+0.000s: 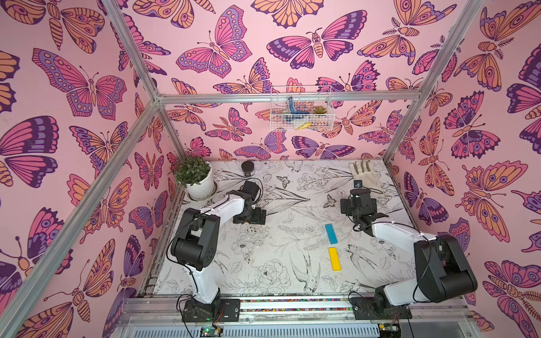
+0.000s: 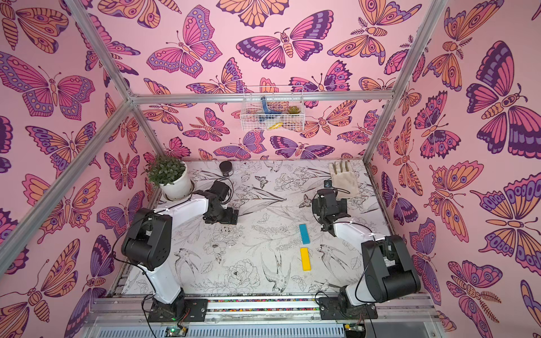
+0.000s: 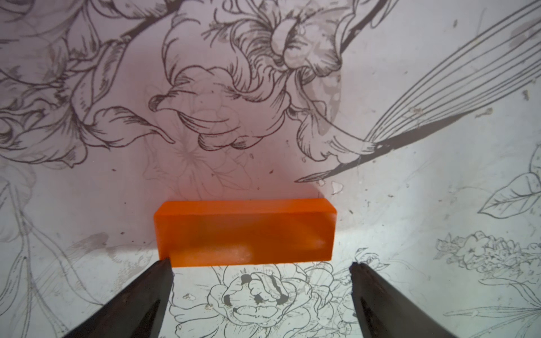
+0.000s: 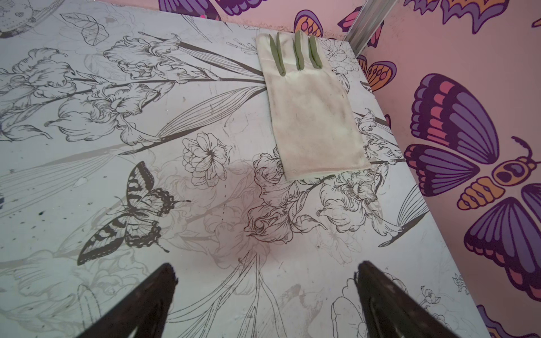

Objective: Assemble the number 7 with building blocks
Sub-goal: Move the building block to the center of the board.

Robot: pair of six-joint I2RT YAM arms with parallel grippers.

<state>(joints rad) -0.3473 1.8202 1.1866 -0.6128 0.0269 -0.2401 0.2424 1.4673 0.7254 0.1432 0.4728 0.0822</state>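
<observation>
Top views: blue bar [image 1: 331, 233] and yellow bar [image 1: 334, 258] end to end, slight gap, right of worktop [image 1: 263, 234] centre, long axes far-to-near; right arm nearer. Left gripper [image 1: 251, 218] low, left of centre.

Left wrist: your jaws wide, empty; orange bar [image 3: 244, 231] just ahead of tips, long axis across gap. Wrist turn likely needed.

Right wrist: right gripper [image 4: 265, 272] wide, empty, facing far right corner.

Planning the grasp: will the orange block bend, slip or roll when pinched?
The orange block looks rigid, with crisp straight edges, so it likely won't bend. Flat faces suggest no rolling. Its smooth sheen may make it slightly slippery.
</observation>
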